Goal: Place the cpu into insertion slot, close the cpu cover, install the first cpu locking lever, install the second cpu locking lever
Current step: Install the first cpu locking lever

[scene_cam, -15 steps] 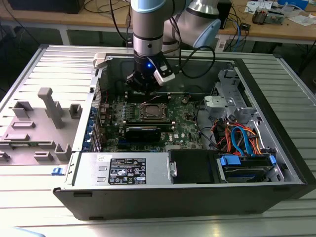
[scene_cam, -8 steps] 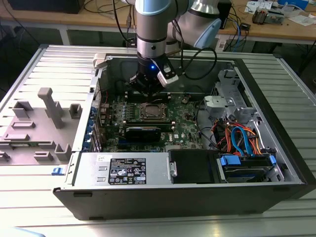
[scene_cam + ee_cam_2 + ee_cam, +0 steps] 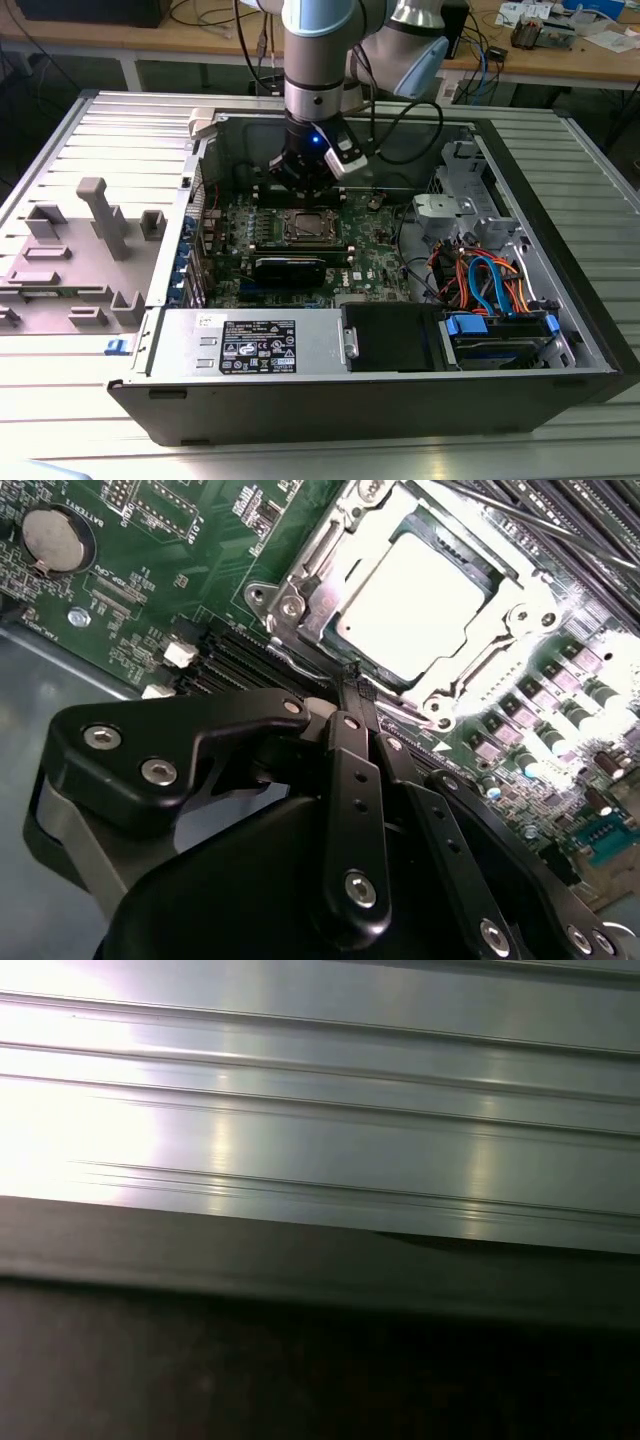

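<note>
The cpu [image 3: 420,600], a flat silver square, lies in the insertion slot [image 3: 305,228] on the green board inside the open computer case. The cpu cover [image 3: 318,575], a silver frame, lies flat around it, and the chip shows through its window. My gripper [image 3: 352,680] is shut, its black fingers pressed together with nothing visible between them. The tips sit right at the socket's edge, near one corner. In the exterior view the gripper [image 3: 298,178] hangs just above the far side of the socket.
A long black card [image 3: 290,268] lies just in front of the socket. A silver power supply [image 3: 250,345] and a drive bay with coloured cables [image 3: 490,290] fill the case front. Memory slots [image 3: 570,520] flank the socket. A grey fixture [image 3: 95,240] stands at the exterior view's left.
</note>
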Robot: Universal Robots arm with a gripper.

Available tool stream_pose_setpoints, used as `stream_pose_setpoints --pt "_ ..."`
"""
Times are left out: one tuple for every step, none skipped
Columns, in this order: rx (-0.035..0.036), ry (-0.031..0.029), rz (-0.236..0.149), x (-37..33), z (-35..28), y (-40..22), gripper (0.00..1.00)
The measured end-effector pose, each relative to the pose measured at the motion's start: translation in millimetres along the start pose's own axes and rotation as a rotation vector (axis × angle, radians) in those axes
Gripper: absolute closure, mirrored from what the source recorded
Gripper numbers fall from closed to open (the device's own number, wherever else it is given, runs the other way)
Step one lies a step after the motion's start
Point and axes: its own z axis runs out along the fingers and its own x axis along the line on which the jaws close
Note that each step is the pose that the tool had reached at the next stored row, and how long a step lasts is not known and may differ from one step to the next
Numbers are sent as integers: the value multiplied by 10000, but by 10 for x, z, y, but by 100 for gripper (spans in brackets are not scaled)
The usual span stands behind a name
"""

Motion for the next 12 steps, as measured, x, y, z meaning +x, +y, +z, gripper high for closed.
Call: stream_pose_setpoints --pt "-1 0 0 -13 5 -1 89" --pt "-1 -1 0 -30 12 -3 89" --pt "-1 -1 1 -38 14 -3 89" --pt "-1 0 1 -46 16 -4 89" --pt "1 1 1 -53 18 -6 89" --pt "1 1 1 -57 19 -7 89" --pt "-1 -1 1 -60 21 -13 89" --pt "-4 -3 0 -60 22 -18 89" --pt "-4 -3 1 -61 23 -23 89" --pt "-4 -3 0 -62 24 -28 89" --pt "-3 -2 1 -64 25 -32 89" --pt "2 2 1 -77 26 -35 89"
